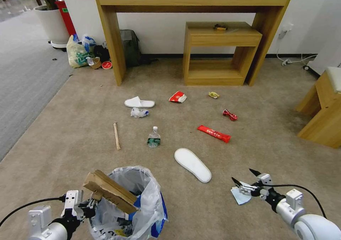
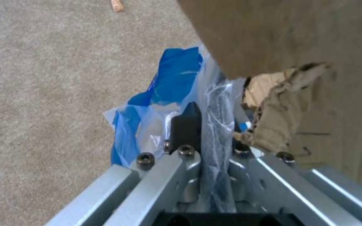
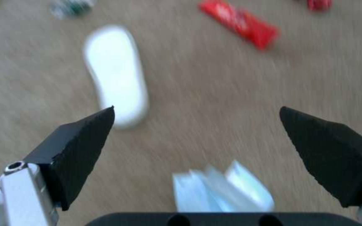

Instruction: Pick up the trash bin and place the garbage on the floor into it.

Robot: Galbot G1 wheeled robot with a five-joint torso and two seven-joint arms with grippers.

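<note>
The right gripper (image 1: 245, 179), fingers spread wide, is hanging just above the blue tissue (image 1: 238, 195), the nearest garbage. The left gripper (image 1: 86, 205) is pinching the trash bin (image 1: 136, 211) rim beside it.

Two slippers (image 1: 139, 102) (image 1: 192, 164), one bottle (image 1: 153, 137), three red wrappers (image 1: 214, 133)

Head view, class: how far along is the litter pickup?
Done: left gripper holds the bin by its rim, cardboard already inside. In hand: the open right gripper hangs over the blue tissue. Left: two slippers, bottle, stick, wrappers.
</note>
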